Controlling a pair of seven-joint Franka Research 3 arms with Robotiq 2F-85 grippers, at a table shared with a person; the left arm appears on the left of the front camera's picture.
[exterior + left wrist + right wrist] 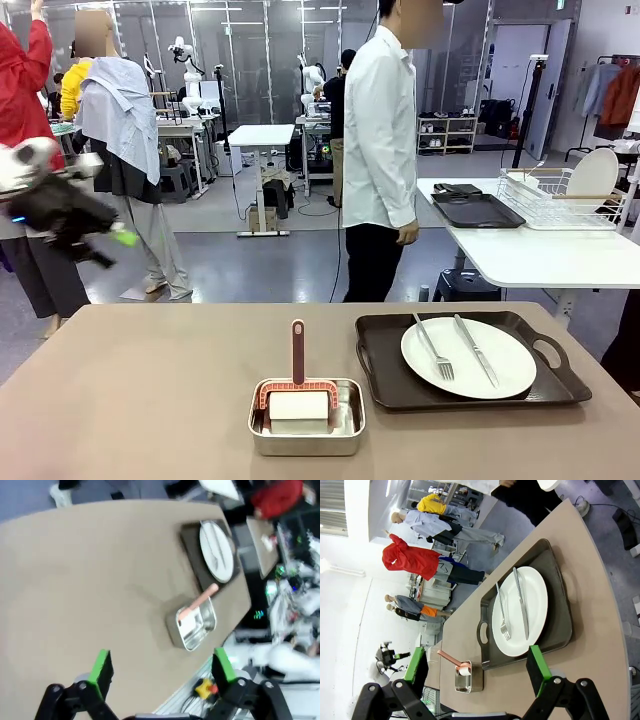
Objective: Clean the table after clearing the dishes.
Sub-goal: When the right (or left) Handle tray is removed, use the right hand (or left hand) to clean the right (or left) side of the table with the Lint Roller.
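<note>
Nearest us, at six o'clock on the table (130, 400), sits a steel pan (305, 444) holding a white scrubber (298, 404). Its pink handle points to twelve.

Left to right:
- Left gripper (161, 656): released, green pads wide apart, nothing between them. It hangs high off the nine o'clock side and shows blurred in the front view.
- Nine to eleven o'clock of the pan: bare tabletop, the widest open room for any sweep.
- Three o'clock of the pan: a dark tray (385, 385) carrying one plate (515, 355), with fork (432, 350) and knife (475, 350) lying loose on it. We judge clearing unfinished.
- Twelve o'clock, beyond the far edge: a person (378, 150) stands side-on.
- Right gripper (476, 652): released and empty, off to the right of the tray.

Risks, as we judge them:
- Tilt the tray on lifting and the cutlery slides off the plate.
- The pan looks light and lies close to the near edge; a clumsy grab at the handle could shove it over.
- Tray and pan sit just beside each other, so reaching for one may nudge the other.
- The tray's right handle nears the three o'clock edge; little margin there.
</note>
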